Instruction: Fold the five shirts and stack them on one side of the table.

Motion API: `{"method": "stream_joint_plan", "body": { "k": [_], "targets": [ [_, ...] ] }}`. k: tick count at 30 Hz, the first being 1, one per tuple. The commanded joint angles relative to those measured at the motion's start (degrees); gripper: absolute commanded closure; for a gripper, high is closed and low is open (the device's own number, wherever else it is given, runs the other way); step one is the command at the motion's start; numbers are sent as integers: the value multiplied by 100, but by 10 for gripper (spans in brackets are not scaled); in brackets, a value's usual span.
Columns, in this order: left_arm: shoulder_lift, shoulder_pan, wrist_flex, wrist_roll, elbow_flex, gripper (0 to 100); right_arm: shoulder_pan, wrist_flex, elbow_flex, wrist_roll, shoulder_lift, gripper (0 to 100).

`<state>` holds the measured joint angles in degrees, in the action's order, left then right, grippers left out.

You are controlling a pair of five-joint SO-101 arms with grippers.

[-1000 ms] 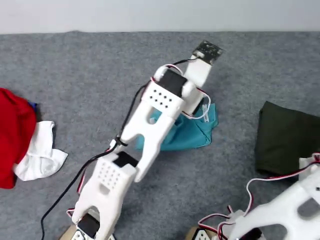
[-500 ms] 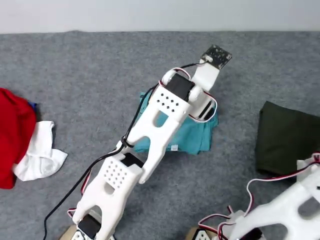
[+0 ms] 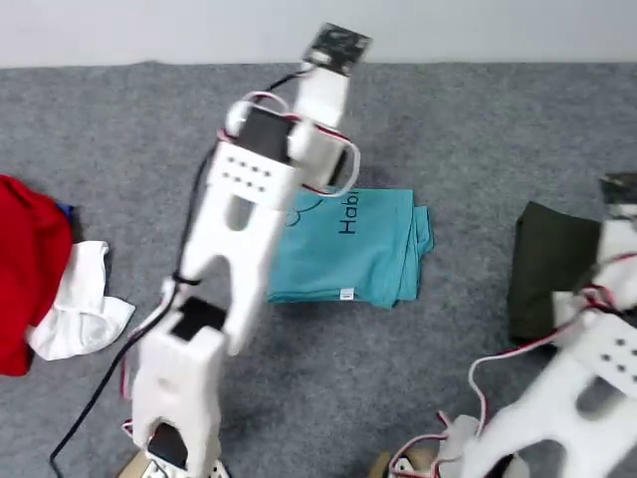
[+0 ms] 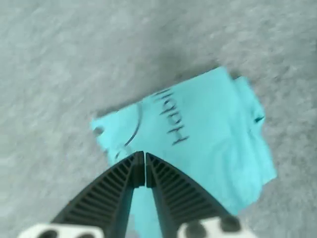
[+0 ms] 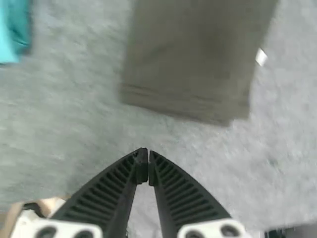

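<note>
A folded teal shirt (image 3: 363, 249) with dark print lies flat at the table's middle. My left gripper (image 4: 144, 157) hangs above its far-left part, shut and holding nothing; the teal shirt (image 4: 208, 134) spreads out beneath it. The left arm (image 3: 249, 199) stands raised over the shirt's left edge. A folded dark green shirt (image 3: 552, 274) lies at the right. My right gripper (image 5: 143, 154) is shut and empty, hovering over bare carpet just short of the dark green shirt (image 5: 198, 54). A red shirt (image 3: 25, 264) and a white shirt (image 3: 85, 299) lie crumpled at the left.
Grey carpet (image 3: 448, 129) covers the table. A bit of blue cloth (image 3: 66, 211) peeks out behind the red shirt. The right arm (image 3: 587, 368) rises at the front right, beside the dark green shirt. Bare carpet lies between the teal and dark green shirts.
The left arm lifted off the teal shirt and swung back-left; the shirt now lies flat and folded, print showing. The right arm shifted toward the dark green shirt.
</note>
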<state>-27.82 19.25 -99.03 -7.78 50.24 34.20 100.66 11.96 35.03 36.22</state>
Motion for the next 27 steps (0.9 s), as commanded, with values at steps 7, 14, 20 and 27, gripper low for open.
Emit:
{"method": "stream_joint_plan", "body": {
  "k": [7, 14, 20, 27],
  "targets": [
    [3604, -1741, -158, 1108, -3855, 995, -2765, 207, -9, -1873, 92, 990],
    [5222, -3385, -149, 1732, -5780, 995, -4532, -198, -9, -2989, -796, 990],
    [6004, -4378, -141, 2259, -6536, 995, -5121, -1059, -62, -3015, -2492, 990],
    [6180, -5319, -132, 2391, -6879, 995, -5305, -1886, -18, -2919, -3635, 990]
  ]
}}
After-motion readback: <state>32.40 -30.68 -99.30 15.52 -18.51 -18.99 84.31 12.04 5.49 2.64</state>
